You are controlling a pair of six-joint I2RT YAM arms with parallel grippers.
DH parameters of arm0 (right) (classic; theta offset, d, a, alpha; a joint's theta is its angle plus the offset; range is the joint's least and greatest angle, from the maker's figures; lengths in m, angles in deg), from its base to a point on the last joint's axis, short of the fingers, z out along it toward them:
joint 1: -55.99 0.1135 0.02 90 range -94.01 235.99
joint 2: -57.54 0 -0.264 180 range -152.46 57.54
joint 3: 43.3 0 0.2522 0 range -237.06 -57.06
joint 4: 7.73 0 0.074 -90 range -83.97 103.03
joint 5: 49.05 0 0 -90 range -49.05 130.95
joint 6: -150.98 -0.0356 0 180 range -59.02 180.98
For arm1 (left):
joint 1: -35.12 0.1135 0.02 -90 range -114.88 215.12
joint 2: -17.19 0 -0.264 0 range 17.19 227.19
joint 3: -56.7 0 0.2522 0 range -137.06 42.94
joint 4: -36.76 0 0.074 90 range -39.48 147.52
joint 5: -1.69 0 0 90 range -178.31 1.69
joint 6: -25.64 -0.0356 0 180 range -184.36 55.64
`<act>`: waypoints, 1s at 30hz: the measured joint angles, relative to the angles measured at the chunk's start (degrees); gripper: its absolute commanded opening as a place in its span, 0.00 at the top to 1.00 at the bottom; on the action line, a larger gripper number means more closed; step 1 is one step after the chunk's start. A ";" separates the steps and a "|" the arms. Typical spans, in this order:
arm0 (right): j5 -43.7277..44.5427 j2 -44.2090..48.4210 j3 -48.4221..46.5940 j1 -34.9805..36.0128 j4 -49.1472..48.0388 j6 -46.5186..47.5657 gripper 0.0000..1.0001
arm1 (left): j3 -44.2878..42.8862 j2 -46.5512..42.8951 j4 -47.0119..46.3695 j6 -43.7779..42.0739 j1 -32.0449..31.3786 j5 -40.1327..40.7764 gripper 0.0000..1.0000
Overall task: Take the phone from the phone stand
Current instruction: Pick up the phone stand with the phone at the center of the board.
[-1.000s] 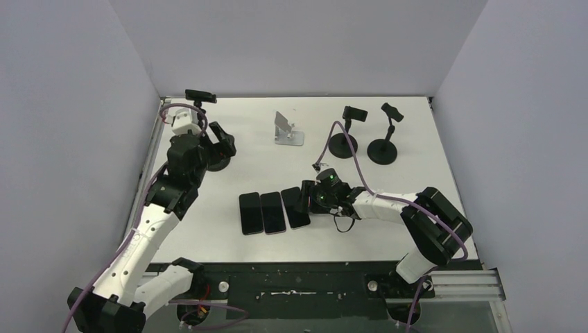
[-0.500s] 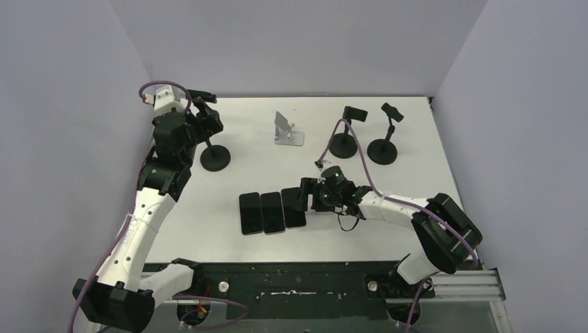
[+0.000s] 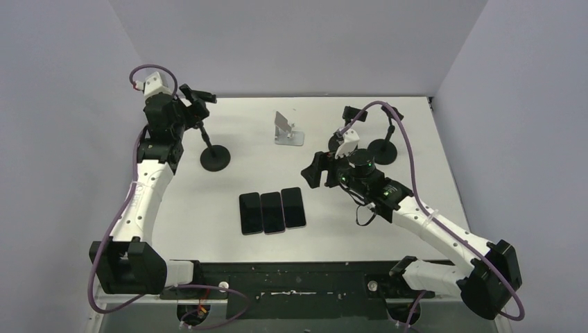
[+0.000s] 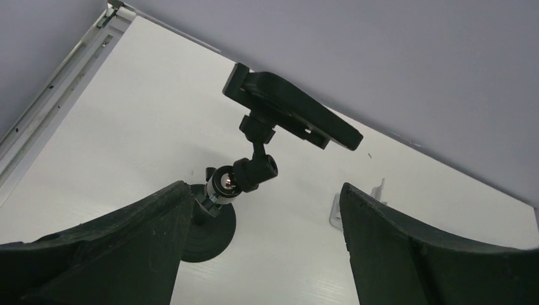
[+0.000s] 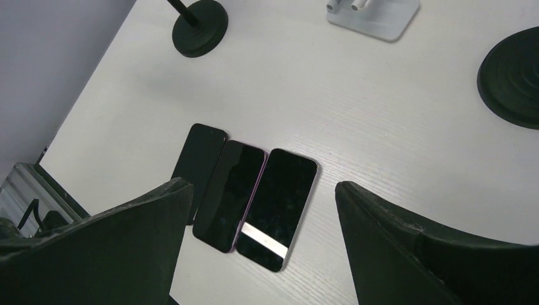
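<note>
A black phone (image 3: 199, 94) sits flat in the clamp on top of a black stand (image 3: 215, 158) at the back left. In the left wrist view the phone (image 4: 299, 111) shows above the stand's ball joint (image 4: 246, 175). My left gripper (image 3: 186, 111) is open and empty, just left of and below the phone, not touching it; its midpoint (image 4: 264, 254) lies under the joint. My right gripper (image 3: 315, 171) is open and empty, raised over the table right of three phones (image 3: 272, 211) that lie flat side by side.
A silver stand (image 3: 287, 132) is at the back middle. Two more black stands (image 3: 343, 143) (image 3: 382, 149) are at the back right. The right wrist view shows the three flat phones (image 5: 276, 200), the left stand's base (image 5: 201, 27) and another base (image 5: 515, 76).
My left gripper has risen and moved back-left, up to the phone on the stand. My right gripper has pulled away from the third flat phone and lifted to the right.
</note>
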 measured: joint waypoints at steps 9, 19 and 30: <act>-0.04 1.46 0.50 -0.02 1.20 4.31 0.14 | 9.84 -1.33 -8.74 -14.03 -0.04 -4.63 0.23; -0.79 2.01 0.07 -0.04 2.23 5.25 0.14 | 6.03 8.20 -12.74 -22.43 -0.20 -5.25 0.31; -0.07 4.70 -0.52 -0.04 4.28 5.49 0.14 | 4.20 14.25 -16.04 -26.84 -0.63 -4.48 0.73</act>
